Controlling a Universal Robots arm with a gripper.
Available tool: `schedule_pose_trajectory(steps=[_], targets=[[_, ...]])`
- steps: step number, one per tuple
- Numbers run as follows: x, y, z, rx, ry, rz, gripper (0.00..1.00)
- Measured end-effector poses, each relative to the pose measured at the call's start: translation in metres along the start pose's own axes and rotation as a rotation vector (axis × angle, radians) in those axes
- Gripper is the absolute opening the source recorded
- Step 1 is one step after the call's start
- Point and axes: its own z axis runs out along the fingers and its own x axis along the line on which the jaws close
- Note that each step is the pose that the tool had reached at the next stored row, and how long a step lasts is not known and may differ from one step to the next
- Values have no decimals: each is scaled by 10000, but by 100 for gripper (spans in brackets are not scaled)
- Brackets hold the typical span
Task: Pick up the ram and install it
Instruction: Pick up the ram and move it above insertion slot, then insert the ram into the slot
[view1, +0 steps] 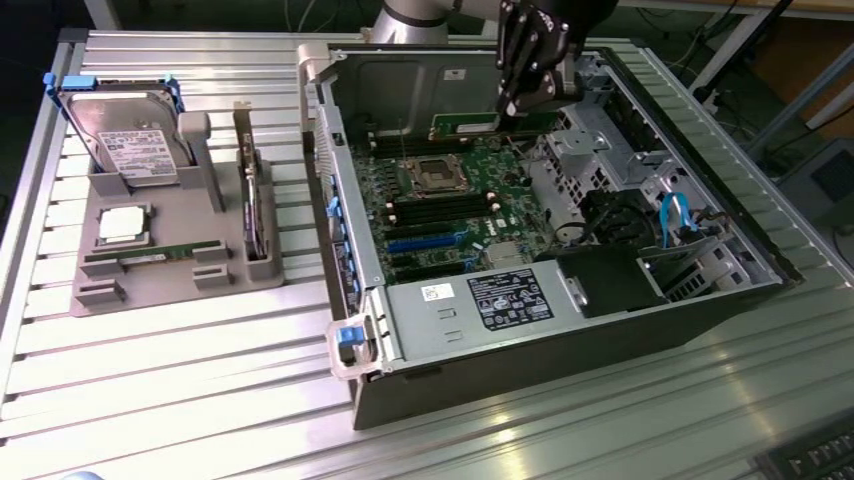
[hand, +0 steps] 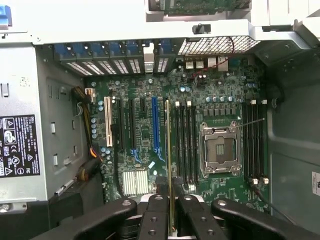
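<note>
My gripper (view1: 523, 100) hangs over the far end of the open computer case (view1: 350, 350), above the motherboard (view1: 441, 210). It is shut on the ram (view1: 470, 124), a thin green stick held level under the fingers. In the wrist view the ram (hand: 168, 145) shows edge-on as a narrow gold-green line between the black fingers (hand: 159, 200). It runs parallel to the black memory slots (hand: 185, 140) and just beside them, above the board. The empty processor socket (hand: 220, 149) lies between those slots and another bank of slots (hand: 255, 135).
A grey holder tray (view1: 174, 285) on the slatted table holds a second green stick (view1: 154, 253), a silver processor chip (view1: 123, 223) and a hard drive (view1: 127, 135). Inside the case are the power supply (view1: 494, 300), blue cables (view1: 674, 215) and drive cage.
</note>
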Motion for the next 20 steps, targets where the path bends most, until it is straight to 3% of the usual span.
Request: schedule_pose_trajectory(steps=[6,20], targets=[[-26,-46,0,2,45,-4,14],[-37,-45,3,2,48,-3,14]])
